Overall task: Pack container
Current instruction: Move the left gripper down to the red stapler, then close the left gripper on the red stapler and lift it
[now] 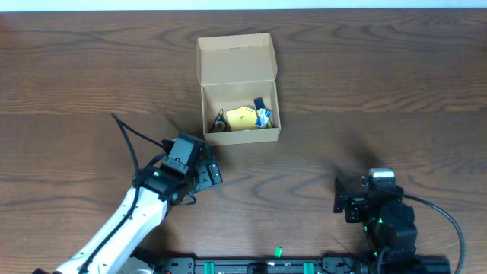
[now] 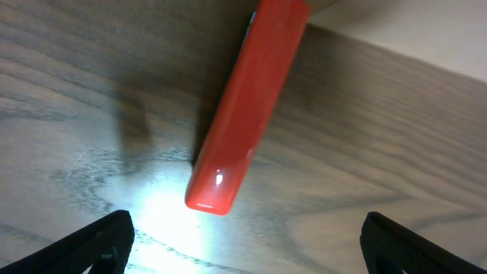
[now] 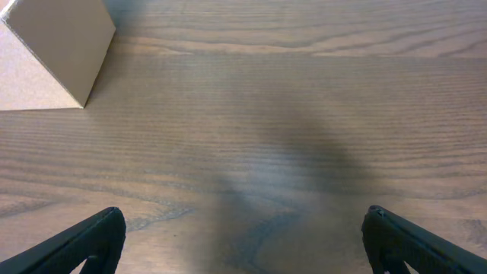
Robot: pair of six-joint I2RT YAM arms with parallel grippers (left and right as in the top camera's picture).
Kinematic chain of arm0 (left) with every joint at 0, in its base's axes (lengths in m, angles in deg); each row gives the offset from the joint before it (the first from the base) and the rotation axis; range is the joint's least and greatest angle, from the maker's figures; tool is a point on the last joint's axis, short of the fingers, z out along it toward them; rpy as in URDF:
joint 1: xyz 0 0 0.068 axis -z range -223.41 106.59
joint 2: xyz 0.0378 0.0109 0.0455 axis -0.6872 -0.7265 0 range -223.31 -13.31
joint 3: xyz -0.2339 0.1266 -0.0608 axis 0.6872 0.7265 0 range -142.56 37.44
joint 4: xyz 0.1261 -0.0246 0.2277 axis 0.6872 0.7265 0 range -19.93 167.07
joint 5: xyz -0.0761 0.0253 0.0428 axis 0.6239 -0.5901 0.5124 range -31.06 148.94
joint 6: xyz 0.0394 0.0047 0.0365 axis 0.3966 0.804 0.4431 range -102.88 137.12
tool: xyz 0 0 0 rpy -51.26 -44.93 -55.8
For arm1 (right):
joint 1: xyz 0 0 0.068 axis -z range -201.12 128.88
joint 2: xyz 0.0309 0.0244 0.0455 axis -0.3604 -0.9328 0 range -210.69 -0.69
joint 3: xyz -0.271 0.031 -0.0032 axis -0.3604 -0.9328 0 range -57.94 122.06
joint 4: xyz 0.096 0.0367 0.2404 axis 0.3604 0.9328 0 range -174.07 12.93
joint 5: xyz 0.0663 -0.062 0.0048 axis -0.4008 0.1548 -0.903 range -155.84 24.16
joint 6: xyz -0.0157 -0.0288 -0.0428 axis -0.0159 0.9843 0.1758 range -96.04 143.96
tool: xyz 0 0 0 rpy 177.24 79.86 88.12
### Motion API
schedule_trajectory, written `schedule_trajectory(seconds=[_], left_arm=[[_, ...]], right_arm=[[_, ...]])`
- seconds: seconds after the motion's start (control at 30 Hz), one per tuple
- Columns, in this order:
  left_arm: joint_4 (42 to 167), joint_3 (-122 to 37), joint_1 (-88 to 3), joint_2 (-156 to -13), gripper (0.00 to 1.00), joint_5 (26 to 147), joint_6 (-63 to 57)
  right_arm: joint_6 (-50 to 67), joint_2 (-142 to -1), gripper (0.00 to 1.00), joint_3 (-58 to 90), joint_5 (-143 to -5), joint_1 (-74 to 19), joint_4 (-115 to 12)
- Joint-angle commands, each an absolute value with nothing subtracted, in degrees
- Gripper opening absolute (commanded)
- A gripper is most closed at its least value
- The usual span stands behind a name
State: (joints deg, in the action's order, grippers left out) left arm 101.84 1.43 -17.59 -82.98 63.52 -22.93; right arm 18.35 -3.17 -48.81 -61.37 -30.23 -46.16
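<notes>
Two open hands, one loose item. On the wood counter (image 1: 396,91) the container (image 1: 234,65), a tan cardboard box, stands at centre-rear, beyond both arms. The left hand (image 1: 204,172), fingers spread and empty, hovers by the box's front-left corner, over a glossy red oblong item (image 2: 243,114) lying just beside the box wall. A descent off the item's axis would likely roll it aside or shove the light box. The right hand (image 1: 342,199) sits released, well apart. Box: plain, flap lid open at the rear, holding a yellow item (image 1: 242,118), a blue-and-white one (image 1: 263,116) and a small dark one (image 1: 218,122).
</notes>
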Motion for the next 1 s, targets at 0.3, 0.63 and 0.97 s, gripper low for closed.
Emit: schedule_trajectory(seconds=[0.3, 0.63, 0.97], left_arm=[[102.6, -2.8, -22.2, -90.1, 0.94, 64.1, -14.5], [100.8, -3.7, -22.2, -93.2, 0.94, 63.8, -13.6], [99.3, -3.7, -22.2, -95.2, 0.92, 62.8, -12.4]], right_arm=[[18.9, -2.8, 0.99, -48.9, -61.4, -29.7, -45.9], [18.9, -2.7, 0.99, -48.9, -61.4, -29.7, -45.9], [18.9, -2.7, 0.99, -48.9, -61.4, -29.7, -45.9]])
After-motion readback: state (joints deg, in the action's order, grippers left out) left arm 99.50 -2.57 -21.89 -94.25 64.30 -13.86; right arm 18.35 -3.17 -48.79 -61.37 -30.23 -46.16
